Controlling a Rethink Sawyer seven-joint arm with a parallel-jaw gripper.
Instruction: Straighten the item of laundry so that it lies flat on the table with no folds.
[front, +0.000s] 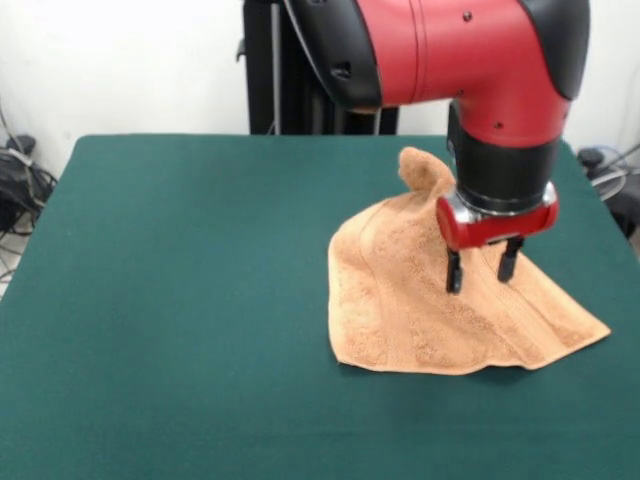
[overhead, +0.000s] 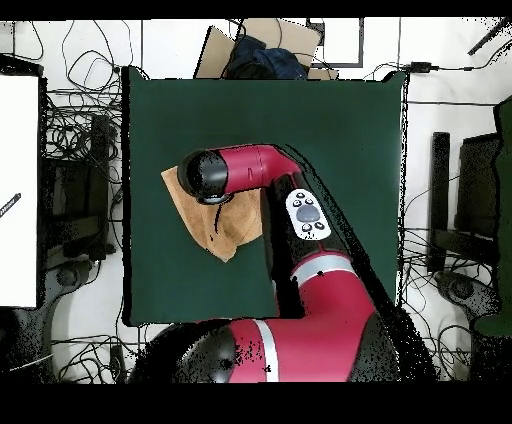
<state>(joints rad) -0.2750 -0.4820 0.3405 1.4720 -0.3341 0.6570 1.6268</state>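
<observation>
The item of laundry (front: 430, 310), a peach-tan terry towel, lies rumpled on the right side of the green table (front: 180, 300). Its far corner stands up in a peak and long creases run across it. My gripper (front: 481, 265) hangs just over the towel's upper right part. It is open, its two black fingers (front: 453, 271) are apart and nothing is between them. In the overhead view the towel (overhead: 228, 228) shows partly from under the arm's wrist (overhead: 205, 175), which hides the gripper, and the table (overhead: 330, 130) spreads wide around it.
Cables (front: 20, 180) lie off the table's left side, with more at the right edge. In the overhead view a cardboard box (overhead: 262, 45) with dark cloth sits past the far edge, and a white panel (overhead: 18, 190) stands at the left.
</observation>
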